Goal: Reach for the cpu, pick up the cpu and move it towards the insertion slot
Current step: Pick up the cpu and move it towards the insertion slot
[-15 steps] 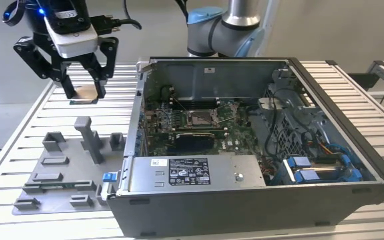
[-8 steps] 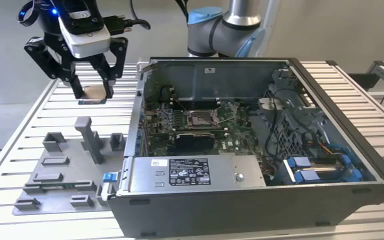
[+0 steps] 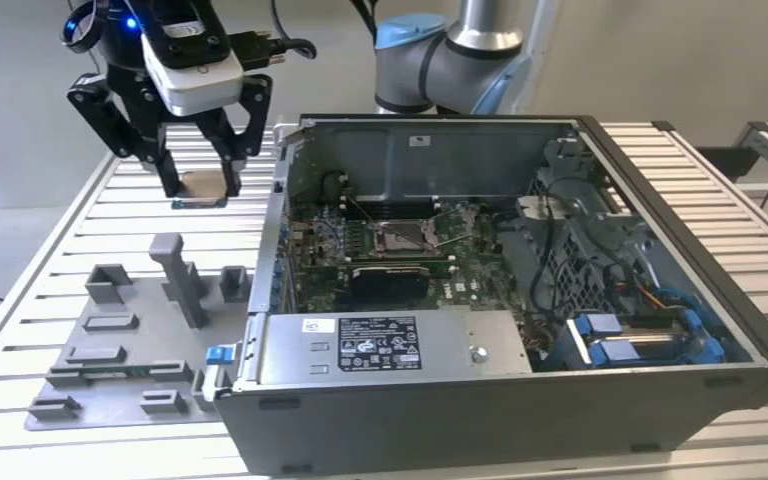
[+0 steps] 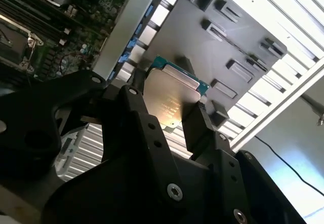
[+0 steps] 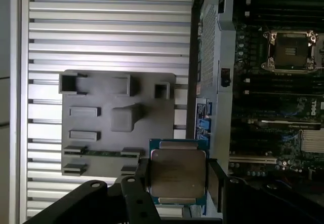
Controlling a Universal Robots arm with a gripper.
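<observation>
My gripper [image 3: 201,186] hangs above the slatted table on the exterior view's left, shut on the cpu [image 3: 203,187], a small flat square chip with a silvery face. In both wrist views the black fingers clamp the cpu [image 5: 177,174] [image 4: 168,97] by two opposite edges, its metal face and blue-green rim showing. The insertion slot [image 3: 399,236] sits in the green motherboard inside the open computer case [image 3: 704,300], to the exterior view's right of the gripper. In the first wrist view the insertion slot [image 5: 290,50] has a silvery frame and a dark centre.
A grey fixture plate [image 3: 131,340] with upright blocks lies on the table below the gripper. The case's left wall [image 3: 280,190] stands between the gripper and the motherboard. A power supply [image 3: 398,345] and blue drive brackets [image 3: 631,335] fill the case's front.
</observation>
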